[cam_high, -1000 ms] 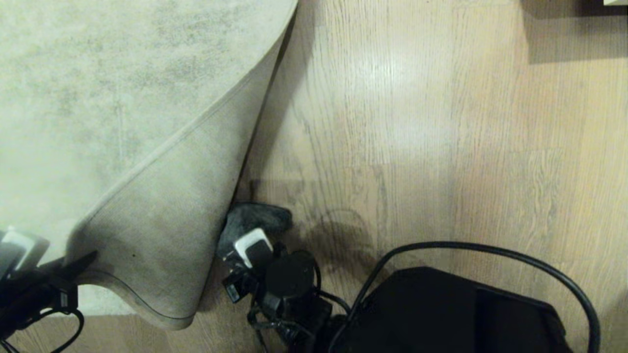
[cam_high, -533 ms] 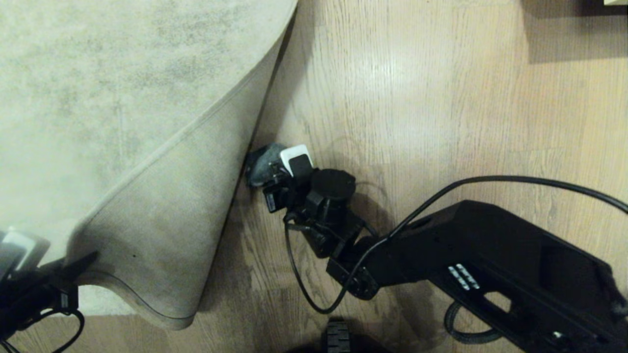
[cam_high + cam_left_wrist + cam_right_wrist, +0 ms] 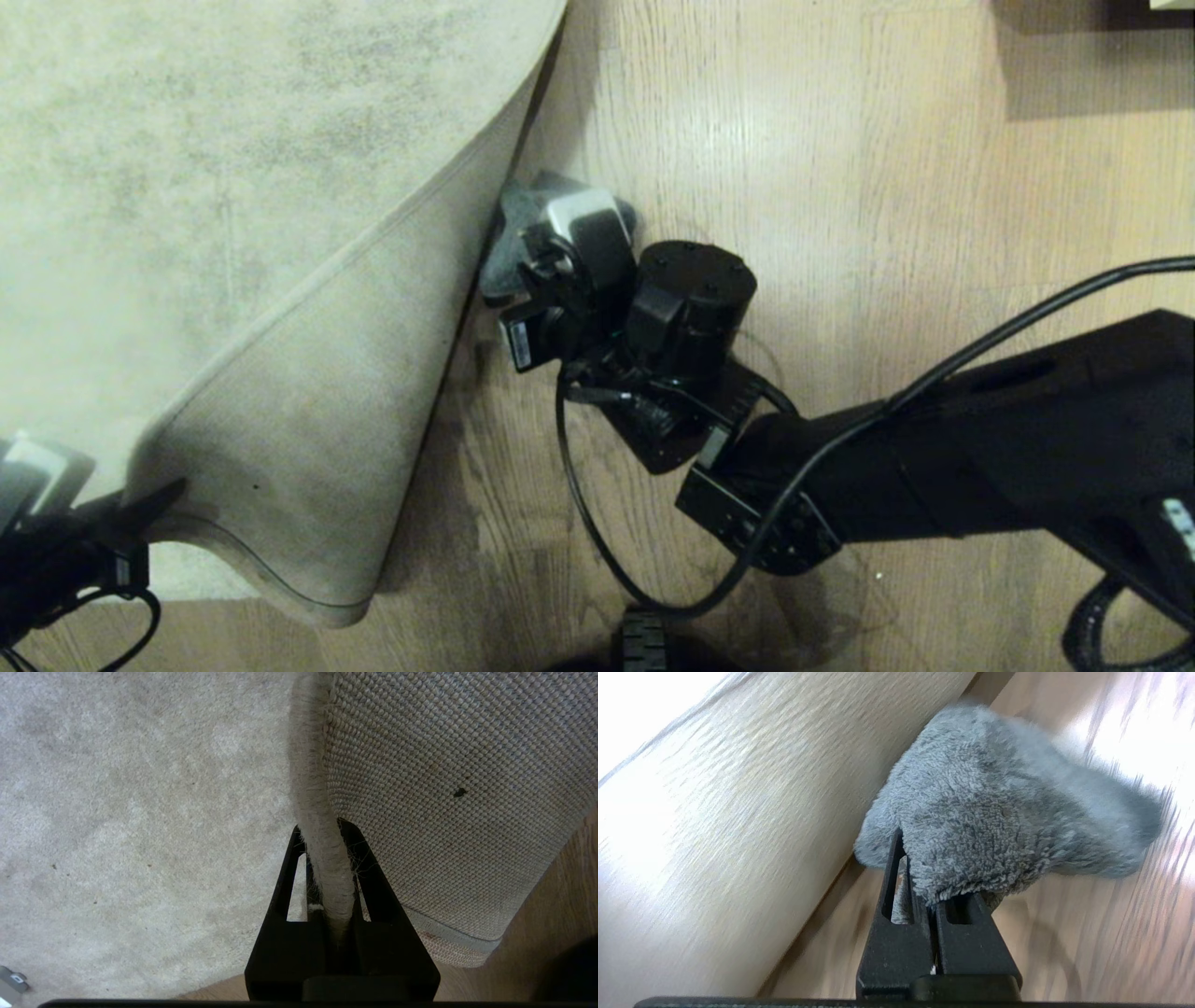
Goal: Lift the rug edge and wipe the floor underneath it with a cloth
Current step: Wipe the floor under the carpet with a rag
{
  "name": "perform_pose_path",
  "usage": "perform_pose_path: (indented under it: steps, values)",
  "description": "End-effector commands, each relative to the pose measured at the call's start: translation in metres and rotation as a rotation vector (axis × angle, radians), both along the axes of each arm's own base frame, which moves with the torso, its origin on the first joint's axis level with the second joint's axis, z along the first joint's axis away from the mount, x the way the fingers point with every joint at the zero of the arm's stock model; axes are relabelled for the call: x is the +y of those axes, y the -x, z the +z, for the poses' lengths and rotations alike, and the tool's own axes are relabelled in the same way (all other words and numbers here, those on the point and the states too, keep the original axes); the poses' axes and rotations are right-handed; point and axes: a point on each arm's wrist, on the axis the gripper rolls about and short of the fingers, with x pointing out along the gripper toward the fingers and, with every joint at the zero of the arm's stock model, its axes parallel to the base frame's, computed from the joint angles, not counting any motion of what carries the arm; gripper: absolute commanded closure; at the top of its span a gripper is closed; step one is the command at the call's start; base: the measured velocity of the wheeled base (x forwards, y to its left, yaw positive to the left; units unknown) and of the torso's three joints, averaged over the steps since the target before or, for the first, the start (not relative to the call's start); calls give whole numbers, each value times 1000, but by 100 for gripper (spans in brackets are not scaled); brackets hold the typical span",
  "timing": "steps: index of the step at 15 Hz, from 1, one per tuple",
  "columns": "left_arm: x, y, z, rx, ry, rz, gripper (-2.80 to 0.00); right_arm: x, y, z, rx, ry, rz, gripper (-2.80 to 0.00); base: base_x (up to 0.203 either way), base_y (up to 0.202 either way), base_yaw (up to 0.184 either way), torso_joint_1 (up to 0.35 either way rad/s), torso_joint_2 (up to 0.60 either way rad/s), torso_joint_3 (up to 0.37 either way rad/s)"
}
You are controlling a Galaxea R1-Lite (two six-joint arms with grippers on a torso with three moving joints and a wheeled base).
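the left pincer [image 3: 327,877] sits at the lower left of the head view, clenched on the edge of the rug [image 3: 308,401], holding a corner flap folded back so the woven backing faces up. the right pincer [image 3: 924,891] is clenched on the cloth [image 3: 999,812], which lies on the floor [image 3: 840,187] in the upper middle of the head view, pressed right against the foot of the lifted flap.

risks, as i judge them: the cloth is pinched by only a small fold, so a hard push along the floor could drag it out of the right pincer. the right arm works very near the flap; a nudge against it could tug the rug from the left pincer, whose hold is only on the thin edge, and the flap would drop over the cloth. the right arm's own black cable [image 3: 597,523] looping in the air by its wrist could snag on a back stroke.
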Motion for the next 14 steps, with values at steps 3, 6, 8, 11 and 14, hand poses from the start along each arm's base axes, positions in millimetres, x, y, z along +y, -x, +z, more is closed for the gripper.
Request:
perform_pose_path:
  steps: [3, 6, 8, 11, 14]
  values:
    - [0, 0, 0, -6, -5, -3, 0, -8, 66, -52, 83, 143, 122, 0, 0, 0, 0, 0, 0, 0]
    - [0, 0, 1, -8, -7, -3, 0, -1, 105, -116, 139, 267, 219, 0, 0, 0, 0, 0, 0, 0]
    - [0, 0, 1, -8, -7, -3, 0, 5, 113, -145, 167, 331, 242, 0, 0, 0, 0, 0, 0, 0]
    - [-1, 0, 1, -8, -7, -9, 0, 21, 108, -184, 198, 389, 244, 0, 0, 0, 0, 0, 0, 0]
    - [-1, 0, 1, -8, -7, -9, 0, 41, 94, -206, 195, 374, 232, 0, 0, 0, 0, 0, 0, 0]
